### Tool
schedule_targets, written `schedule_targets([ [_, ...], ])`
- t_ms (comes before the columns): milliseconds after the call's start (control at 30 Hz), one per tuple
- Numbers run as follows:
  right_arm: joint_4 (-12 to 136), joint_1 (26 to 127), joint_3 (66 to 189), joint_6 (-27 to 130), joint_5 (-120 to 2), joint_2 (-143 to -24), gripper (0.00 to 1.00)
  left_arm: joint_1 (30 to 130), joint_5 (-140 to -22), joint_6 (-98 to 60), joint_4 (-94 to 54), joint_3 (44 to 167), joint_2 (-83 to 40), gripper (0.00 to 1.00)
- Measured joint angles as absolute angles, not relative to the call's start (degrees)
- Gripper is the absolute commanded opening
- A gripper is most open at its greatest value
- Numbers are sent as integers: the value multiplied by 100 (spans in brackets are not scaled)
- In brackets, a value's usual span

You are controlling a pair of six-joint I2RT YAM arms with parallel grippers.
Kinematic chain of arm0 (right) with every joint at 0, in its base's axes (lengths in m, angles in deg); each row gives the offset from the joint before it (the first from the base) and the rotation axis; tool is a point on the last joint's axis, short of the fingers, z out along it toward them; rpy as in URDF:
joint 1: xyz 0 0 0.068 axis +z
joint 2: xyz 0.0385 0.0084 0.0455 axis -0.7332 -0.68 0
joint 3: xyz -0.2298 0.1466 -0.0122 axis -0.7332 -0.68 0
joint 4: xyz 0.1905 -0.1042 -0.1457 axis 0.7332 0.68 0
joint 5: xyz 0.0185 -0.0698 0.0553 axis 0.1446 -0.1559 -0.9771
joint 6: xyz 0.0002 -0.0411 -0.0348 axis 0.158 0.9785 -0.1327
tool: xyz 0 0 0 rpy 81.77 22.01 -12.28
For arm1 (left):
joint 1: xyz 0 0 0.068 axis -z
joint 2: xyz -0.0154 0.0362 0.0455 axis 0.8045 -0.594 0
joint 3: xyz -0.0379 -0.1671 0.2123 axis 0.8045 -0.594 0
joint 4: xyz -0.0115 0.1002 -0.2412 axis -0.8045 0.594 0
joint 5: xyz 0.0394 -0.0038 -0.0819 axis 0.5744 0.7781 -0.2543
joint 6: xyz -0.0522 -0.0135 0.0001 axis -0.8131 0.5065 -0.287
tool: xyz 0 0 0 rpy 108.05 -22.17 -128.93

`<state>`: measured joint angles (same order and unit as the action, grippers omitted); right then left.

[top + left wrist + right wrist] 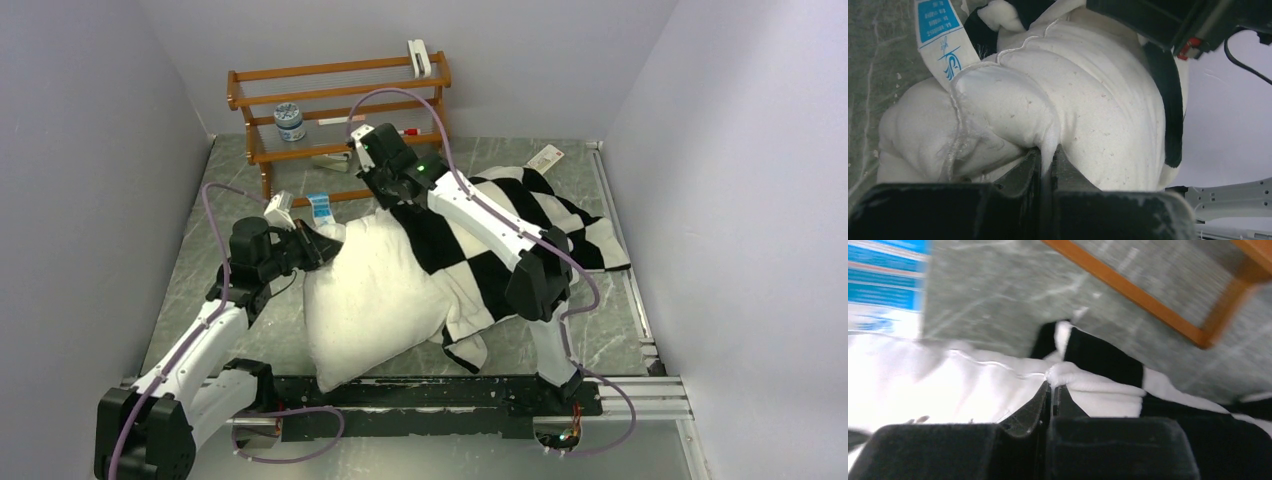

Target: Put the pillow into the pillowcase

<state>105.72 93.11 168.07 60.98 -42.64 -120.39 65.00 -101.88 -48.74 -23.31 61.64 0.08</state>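
The white pillow (370,290) lies at the table's middle left, its right end inside the black-and-white checkered pillowcase (590,235). My left gripper (318,245) is shut on the pillow's far-left corner, beside the blue-and-white tag (319,208). In the left wrist view, pillow (1088,100) cloth is pinched in that left gripper (1046,152), with the tag (940,30) above. My right gripper (385,195) is at the pillowcase's far open edge. The right wrist view shows that right gripper (1053,385) shut on a white fold of the pillowcase (1103,357) rim, against the pillow (923,375).
A wooden rack (340,100) stands at the back, with a small jar (290,122) on its shelf. A white card (545,158) lies at the back right. The black mounting rail (450,395) runs along the near edge. Grey walls close in both sides.
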Motion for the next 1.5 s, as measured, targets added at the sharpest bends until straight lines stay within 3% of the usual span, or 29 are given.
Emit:
schedule_targets([
  [200,9809,9621,16149,5183,-5189,-11838,0,6614,-10079,-5077,-2494,6162,-158,5],
  [567,7258,9481,14510,3430,-5670,-11425,0,6837,-9292,-5560,-2846,6164,-549,5],
  [667,7147,9440,14510,3403,-5528,-11418,19,6844,-8951,-5652,-2838,6171,-630,5],
  [733,7243,9442,14425,3486,-5379,-11340,30,6850,-8796,-5665,-2741,6245,-685,17],
  [867,7765,9538,13723,3679,-5099,-10463,44,6874,-8624,-5431,-2097,6673,-772,54],
  [1067,8716,9691,12786,3753,-4535,-8345,57,6907,-8403,-4493,-200,7836,-764,88],
  [1233,9466,9685,12160,3624,-4201,-7213,57,6944,-8276,-3888,1003,8168,-521,91],
  [1500,10613,9720,11599,3222,-4221,-6721,52,6955,-8097,-3580,2329,8197,227,91],
])
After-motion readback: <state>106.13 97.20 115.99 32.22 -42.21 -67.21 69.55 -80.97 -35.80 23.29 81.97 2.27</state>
